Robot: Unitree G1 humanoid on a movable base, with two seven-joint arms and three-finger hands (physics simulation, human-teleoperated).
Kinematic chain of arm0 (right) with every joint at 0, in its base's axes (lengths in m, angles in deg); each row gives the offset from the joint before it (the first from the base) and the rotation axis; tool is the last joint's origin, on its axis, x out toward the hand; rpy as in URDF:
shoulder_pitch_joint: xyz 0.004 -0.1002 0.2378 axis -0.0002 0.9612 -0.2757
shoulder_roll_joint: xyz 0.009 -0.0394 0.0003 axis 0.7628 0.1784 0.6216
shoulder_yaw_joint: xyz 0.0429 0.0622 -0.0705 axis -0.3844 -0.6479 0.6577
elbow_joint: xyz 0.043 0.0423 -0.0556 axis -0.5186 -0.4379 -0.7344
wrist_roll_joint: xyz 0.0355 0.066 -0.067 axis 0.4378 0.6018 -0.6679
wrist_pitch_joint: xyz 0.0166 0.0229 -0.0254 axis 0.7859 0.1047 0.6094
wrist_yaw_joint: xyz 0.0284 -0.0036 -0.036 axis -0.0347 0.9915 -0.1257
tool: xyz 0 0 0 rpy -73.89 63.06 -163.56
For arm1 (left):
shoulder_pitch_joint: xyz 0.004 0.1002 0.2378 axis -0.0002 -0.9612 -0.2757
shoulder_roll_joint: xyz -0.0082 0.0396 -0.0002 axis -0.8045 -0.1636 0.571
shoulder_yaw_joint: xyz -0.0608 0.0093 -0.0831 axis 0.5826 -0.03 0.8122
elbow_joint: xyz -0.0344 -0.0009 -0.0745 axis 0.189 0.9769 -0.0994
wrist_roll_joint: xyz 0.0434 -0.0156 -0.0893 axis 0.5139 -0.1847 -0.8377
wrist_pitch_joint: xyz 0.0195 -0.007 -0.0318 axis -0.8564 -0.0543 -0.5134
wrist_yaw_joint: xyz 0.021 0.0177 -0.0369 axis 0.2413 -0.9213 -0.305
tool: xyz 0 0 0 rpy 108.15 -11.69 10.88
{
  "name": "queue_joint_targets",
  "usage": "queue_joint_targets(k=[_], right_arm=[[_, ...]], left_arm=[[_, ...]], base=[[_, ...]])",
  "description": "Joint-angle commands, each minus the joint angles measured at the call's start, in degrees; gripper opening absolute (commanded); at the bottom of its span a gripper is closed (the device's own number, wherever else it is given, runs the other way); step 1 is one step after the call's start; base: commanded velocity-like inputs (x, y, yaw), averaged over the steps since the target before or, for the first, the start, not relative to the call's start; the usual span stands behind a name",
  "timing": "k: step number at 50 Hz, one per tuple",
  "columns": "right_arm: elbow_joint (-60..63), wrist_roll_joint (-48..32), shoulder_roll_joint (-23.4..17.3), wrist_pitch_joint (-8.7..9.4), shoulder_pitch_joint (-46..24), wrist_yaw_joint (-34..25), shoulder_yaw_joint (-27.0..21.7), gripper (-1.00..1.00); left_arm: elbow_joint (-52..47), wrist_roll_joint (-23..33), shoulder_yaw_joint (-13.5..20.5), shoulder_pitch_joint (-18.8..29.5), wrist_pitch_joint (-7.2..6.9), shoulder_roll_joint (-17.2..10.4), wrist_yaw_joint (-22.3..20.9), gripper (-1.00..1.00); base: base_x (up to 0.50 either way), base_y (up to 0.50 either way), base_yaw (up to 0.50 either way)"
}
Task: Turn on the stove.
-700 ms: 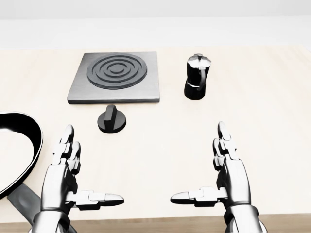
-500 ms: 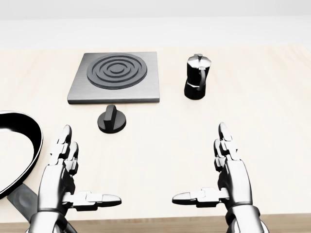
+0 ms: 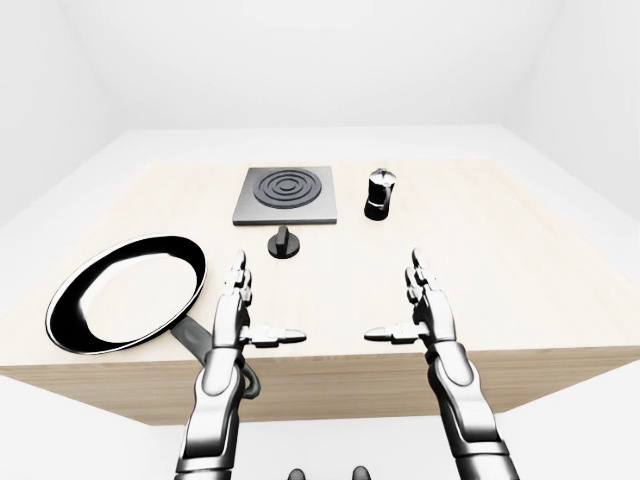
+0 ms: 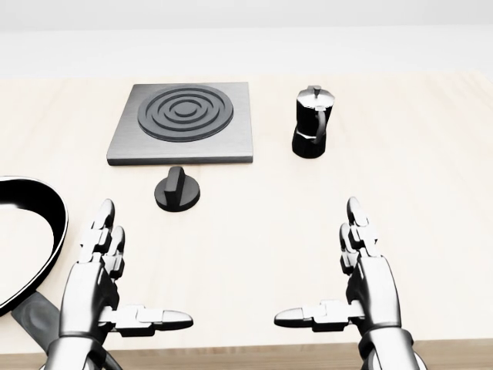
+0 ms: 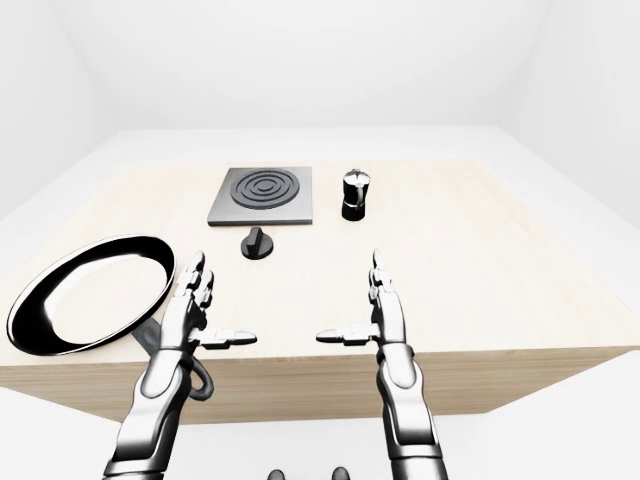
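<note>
— Looking through the left-eye view: we see both hands spread, empty, low over the table [image 3: 520,250]; stove [image 3: 286,194] beyond.

— Head view: knob [image 4: 177,190] sits just below the stove, above the left robot hand [image 4: 104,270]; right robot hand [image 4: 366,274] spread. We'd pinch its ridge squarely, then twist.

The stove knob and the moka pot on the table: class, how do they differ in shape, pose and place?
The stove knob is a low round disc with a ridge across its top; the moka pot is tall and upright with a silvery lid. The knob lies just below the stove plate in the head view; the pot stands to the plate's right. Both are black, and neither is touched.
</note>
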Motion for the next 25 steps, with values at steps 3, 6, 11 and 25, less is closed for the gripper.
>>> queue_joint_targets(k=[3, 6, 11, 25], right_arm=[[-0.4, -0.1, 0.0, -0.52, 0.2, -0.1, 0.0, 1.0], [-1.0, -0.2, 0.0, -0.74, 0.1, 0.0, -0.1, 1.0], [-0.9, -0.2, 0.0, -0.69, 0.2, 0.0, -0.1, 1.0], [-0.6, -0.2, 0.0, -0.52, 0.4, -0.1, 0.0, 1.0]], left_arm=[[-0.7, 0.2, -0.2, -0.3, -0.57, 0.1, 0.0, 1.0], [-0.5, 0.4, -0.5, -0.5, -0.31, 0.3, 0.0, 1.0], [-0.4, 0.4, -0.6, -0.5, -0.38, 0.2, 0.0, 1.0], [-0.1, 0.5, -0.7, -0.3, -0.43, 0.2, 0.0, 1.0]], base=[[0.2, 0.0, 0.0], [0.25, 0.0, 0.0], [0.28, 0.0, 0.0], [0.31, 0.0, 0.0]])
